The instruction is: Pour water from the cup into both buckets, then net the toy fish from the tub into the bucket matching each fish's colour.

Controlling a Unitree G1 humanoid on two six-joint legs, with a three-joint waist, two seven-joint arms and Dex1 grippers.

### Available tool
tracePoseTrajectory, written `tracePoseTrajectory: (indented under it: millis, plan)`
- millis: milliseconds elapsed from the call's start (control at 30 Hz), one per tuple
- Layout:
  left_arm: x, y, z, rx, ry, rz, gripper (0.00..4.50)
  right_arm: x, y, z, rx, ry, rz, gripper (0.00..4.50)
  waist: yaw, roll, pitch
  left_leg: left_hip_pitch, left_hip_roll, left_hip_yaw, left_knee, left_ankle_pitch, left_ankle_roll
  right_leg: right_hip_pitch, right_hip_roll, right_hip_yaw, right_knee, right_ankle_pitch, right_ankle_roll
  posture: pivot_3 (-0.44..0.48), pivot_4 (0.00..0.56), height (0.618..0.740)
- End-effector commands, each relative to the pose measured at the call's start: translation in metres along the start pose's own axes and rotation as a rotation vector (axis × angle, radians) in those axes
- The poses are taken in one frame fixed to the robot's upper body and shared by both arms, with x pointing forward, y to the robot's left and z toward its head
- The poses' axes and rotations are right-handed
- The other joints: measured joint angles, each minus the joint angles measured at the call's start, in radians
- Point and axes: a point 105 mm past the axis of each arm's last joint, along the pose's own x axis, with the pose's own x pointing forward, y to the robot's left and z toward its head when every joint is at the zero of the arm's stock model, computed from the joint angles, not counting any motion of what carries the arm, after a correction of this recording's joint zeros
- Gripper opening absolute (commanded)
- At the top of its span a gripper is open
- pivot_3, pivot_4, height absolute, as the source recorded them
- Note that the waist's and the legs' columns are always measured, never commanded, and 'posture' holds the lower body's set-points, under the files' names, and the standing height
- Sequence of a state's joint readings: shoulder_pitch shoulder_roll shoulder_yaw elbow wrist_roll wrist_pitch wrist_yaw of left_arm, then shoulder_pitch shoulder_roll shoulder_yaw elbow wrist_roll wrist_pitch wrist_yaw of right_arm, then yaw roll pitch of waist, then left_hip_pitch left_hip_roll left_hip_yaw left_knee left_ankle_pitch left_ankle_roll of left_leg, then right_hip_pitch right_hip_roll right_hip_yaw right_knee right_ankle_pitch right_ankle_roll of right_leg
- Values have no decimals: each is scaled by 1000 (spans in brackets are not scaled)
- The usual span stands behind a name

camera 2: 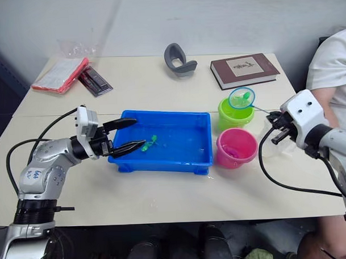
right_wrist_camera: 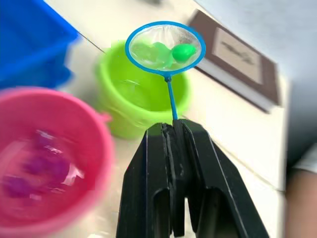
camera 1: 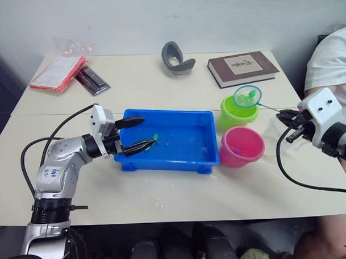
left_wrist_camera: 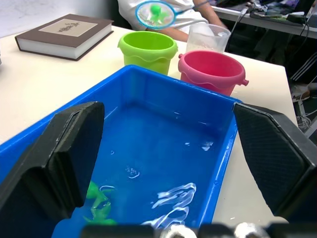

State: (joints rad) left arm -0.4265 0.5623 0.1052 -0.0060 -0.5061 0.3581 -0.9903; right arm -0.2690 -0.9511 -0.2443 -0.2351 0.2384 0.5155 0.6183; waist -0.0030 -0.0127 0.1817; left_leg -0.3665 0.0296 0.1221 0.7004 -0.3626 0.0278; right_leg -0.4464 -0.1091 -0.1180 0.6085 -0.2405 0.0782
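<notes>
Right gripper (right_wrist_camera: pixel 173 130) pinching thin net (right_wrist_camera: pixel 165 44) stick, round hoop over green bucket (right_wrist_camera: pixel 143 96)

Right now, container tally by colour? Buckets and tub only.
Lime green bucket: 1
Pink bucket: 1
Blue tub: 1
Total: 3

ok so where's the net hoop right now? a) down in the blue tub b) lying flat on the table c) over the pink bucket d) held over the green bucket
d: the right gripper is shut on the net's stick, and the net, with a green fish in it, hangs above the green bucket.
</notes>
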Motion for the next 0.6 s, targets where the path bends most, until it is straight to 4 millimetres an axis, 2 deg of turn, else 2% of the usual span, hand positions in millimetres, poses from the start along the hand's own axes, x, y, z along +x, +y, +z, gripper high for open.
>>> tracePoseTrajectory:
  millis: [33,267,467,600]
  plan:
    - [0,0,8,36,-30,12,4444,6,-9,12,-166,-48,-66,0,-1,0,0,0,0,0,0,0,0,0,0,0,0,0,0,0,150,740]
    - [5,-1,10,81,-62,46,4444,13,-5,-9,-622,-15,-71,0,7,0,0,0,-1,-1,0,1,0,0,-2,0,0,0,0,0,150,740]
    - [8,0,9,107,-66,62,4444,12,1,-22,-833,-103,-97,0,1,0,0,0,-1,0,0,2,-1,0,-1,0,0,1,1,0,150,740]
    - [11,0,11,110,-85,57,4444,11,1,-22,-847,-142,-129,0,-1,0,0,0,0,0,0,2,-2,0,-1,1,0,1,1,0,150,740]
